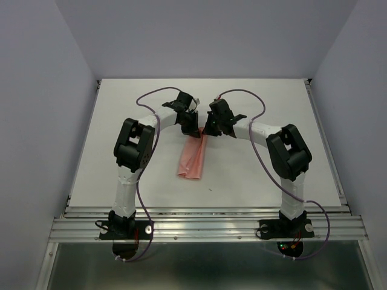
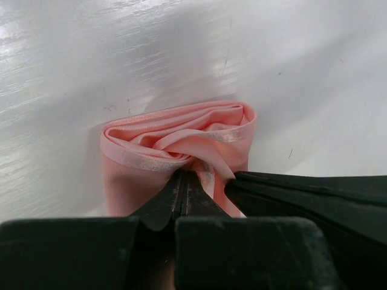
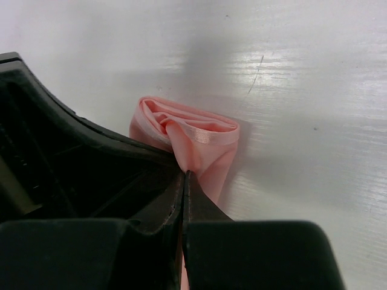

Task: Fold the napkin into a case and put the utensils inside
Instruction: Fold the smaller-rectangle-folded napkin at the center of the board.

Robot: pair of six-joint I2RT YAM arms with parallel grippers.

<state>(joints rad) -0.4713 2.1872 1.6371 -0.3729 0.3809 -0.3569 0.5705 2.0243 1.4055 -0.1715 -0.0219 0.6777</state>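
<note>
Pink cloth, thin and limp, with a faint sheen: the napkin (image 1: pixel 192 160), gathered into a narrow layered strip near the middle of the table (image 1: pixel 272 181), running from the two grippers back toward the near edge. Pinched at its far end by both: left gripper (image 2: pixel 184 181) shut tight on a bunched fold, right gripper (image 3: pixel 184 178) likewise clamped on that same end, just beside its partner, close enough to touch or nearly so.

Probably very light, with no stiffness of its own; bound to droop and open out wherever unsupported. Loose at the held end, rolled and puckered rather than flat, so apt to slip apart if released carelessly. Smooth weave on a glossy tabletop: likely to slide easily when dragged and to hold a crease poorly. Best taken at a corner or along a folded edge, pinching through all layers at once, with the shiny hemmed border as a guide. Not by one layer alone: likely to peel the fold open.

Bare table to the left, right and far side of the strip. Walls (image 1: pixel 36 121) well apart on three sides, metal rail (image 1: pixel 205 226) along the near edge. Tightest spot between the two grippers themselves. Purple cables (image 1: pixel 148 99) looping off each arm, worth keeping out of the cloth.
</note>
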